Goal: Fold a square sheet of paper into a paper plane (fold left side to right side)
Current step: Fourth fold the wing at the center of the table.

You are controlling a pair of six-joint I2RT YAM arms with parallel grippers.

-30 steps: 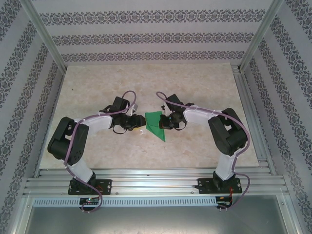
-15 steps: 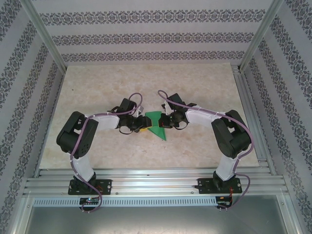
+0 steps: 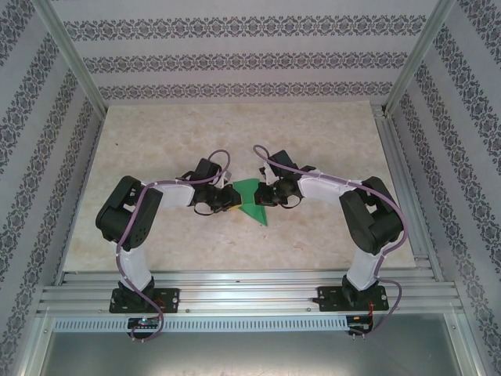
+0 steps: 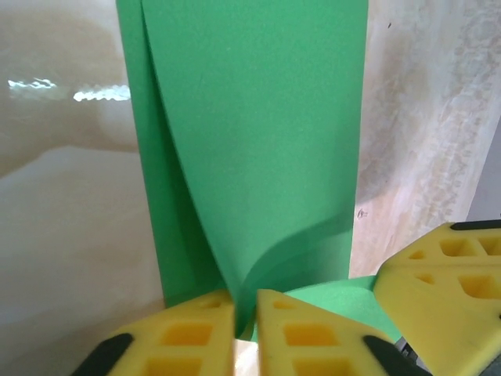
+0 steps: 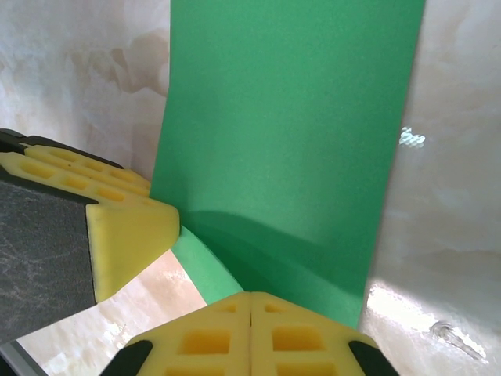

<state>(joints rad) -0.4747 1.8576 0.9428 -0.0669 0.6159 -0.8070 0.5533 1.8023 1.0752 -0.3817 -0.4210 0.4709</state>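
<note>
Fingers of the left arm, the left fingers [image 4: 192,337], are closed to a thin slit and pinch the near edge of the square sheet of paper [image 3: 252,202] from its 9 o'clock side. The bright-green sheet sits over the middle of the pale marbled tabletop [image 3: 156,133]. It is partly folded, with one layer bowing up off another and a corner pointing toward 5 o'clock. At the sheet's 3 o'clock the right fingers [image 5: 290,341] are pressed together, and the paper's lower edge runs into their seam.

Patterned walls [image 3: 235,31], beige marbled table [image 3: 149,141]
</note>
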